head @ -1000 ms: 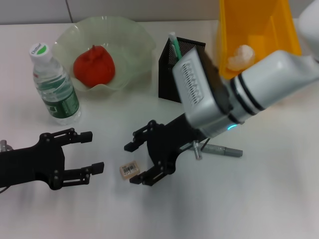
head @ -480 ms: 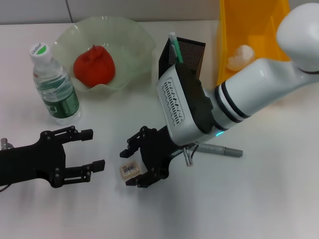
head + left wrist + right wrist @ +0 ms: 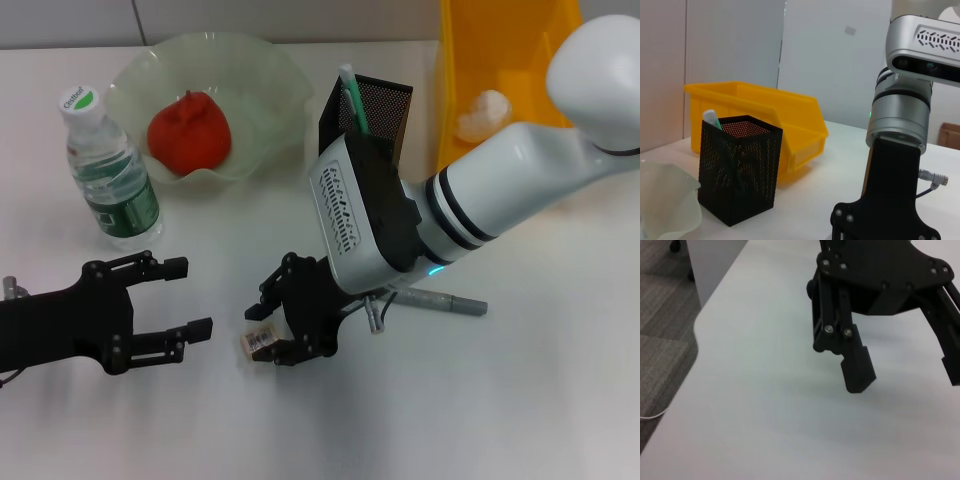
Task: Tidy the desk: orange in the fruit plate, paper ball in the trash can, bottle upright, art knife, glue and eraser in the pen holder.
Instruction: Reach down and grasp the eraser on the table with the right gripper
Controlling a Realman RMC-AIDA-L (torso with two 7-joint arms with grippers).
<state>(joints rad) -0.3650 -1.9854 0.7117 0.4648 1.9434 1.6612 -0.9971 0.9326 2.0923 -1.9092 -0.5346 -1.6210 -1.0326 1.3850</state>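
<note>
The tan eraser (image 3: 257, 342) lies on the white desk (image 3: 520, 400), and my right gripper (image 3: 268, 336) is closing its black fingers on it from both sides. My left gripper (image 3: 188, 298) hangs open above the desk just left of it, holding nothing; the right wrist view shows it too (image 3: 905, 372). The orange (image 3: 190, 130) sits in the fruit plate (image 3: 270, 70). The bottle (image 3: 110, 180) stands upright. A paper ball (image 3: 483, 112) lies in the trash can (image 3: 560, 60). The pen holder (image 3: 375, 110) holds a green-and-white stick (image 3: 350, 95). The grey art knife (image 3: 445, 300) lies beside my right arm.
The left wrist view shows the pen holder (image 3: 740, 180) in front of the trash can (image 3: 785, 115), the plate's rim (image 3: 665, 200) and my right arm (image 3: 900, 125). The desk's front edge (image 3: 692, 335) drops to grey floor off to the side of the left gripper.
My right gripper slid left onto the eraser and its fingers narrowed around it. The left arm barely moved.
</note>
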